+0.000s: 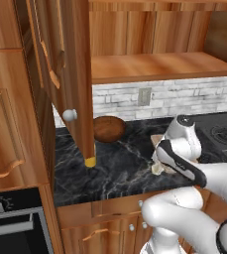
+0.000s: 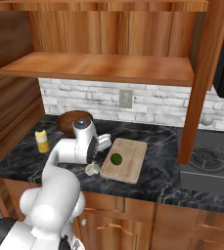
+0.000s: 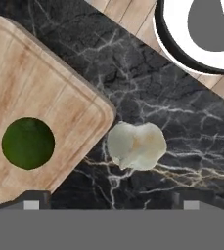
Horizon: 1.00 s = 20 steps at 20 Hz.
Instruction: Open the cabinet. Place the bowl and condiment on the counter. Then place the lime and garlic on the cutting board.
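1. Garlic [image 3: 136, 145] lies on the dark counter [image 3: 182, 112], just beside the cutting board [image 3: 45, 93] corner, not on it.
2. Lime [image 3: 28, 143] sits on the board.
3. Claw [image 3: 111, 204] hovers above the garlic, spread wide and empty.
4. Bowl [image 2: 73, 121] and condiment [image 2: 42, 141] stand on the counter.

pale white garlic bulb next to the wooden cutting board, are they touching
Cannot tell. In the hand view the pale white garlic bulb sits on dark marble right at the light wooden cutting board's rounded corner; no clear gap or contact shows.

In the left base view my own white arm hides most of the pale wooden cutting board [image 1: 157, 140]; my black fingertips [image 3: 31, 204] are cut off.
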Motion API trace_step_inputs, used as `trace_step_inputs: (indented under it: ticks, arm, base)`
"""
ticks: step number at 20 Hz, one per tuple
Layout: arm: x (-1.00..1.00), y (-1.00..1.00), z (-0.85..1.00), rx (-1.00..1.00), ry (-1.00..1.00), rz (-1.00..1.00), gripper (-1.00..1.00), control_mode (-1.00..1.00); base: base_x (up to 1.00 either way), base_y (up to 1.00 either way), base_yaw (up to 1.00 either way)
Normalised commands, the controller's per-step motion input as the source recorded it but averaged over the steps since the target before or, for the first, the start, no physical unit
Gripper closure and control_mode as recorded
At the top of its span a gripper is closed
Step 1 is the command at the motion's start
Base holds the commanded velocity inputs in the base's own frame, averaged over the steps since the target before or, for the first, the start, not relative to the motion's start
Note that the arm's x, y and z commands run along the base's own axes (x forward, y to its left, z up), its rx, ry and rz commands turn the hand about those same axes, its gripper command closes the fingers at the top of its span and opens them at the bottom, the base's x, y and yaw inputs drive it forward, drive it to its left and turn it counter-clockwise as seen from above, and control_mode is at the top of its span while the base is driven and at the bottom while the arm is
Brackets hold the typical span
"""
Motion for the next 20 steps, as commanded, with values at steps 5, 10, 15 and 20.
trace_step_inputs:
  ticks: [5, 10, 15, 20]
  arm:
    - [-0.37, 0.53, -0.19, -0.03, 0.11, 0.02, -1.0, -1.0]
    - [-0.01, 0.0, -0.24, 0.0, 0.02, 0.0, -1.0, -1.0]
    - [-0.03, -0.01, -0.28, -0.01, 0.01, 0.0, -1.0, -1.0]
    - [0.0, 0.0, -0.5, -0.03, 0.03, 0.0, -1.0, -1.0]
  base:
    - [0.0, 0.0, 0.0]
    - [0.0, 0.0, 0.0]
    - [0.0, 0.0, 0.0]
    - [0.0, 0.0, 0.0]
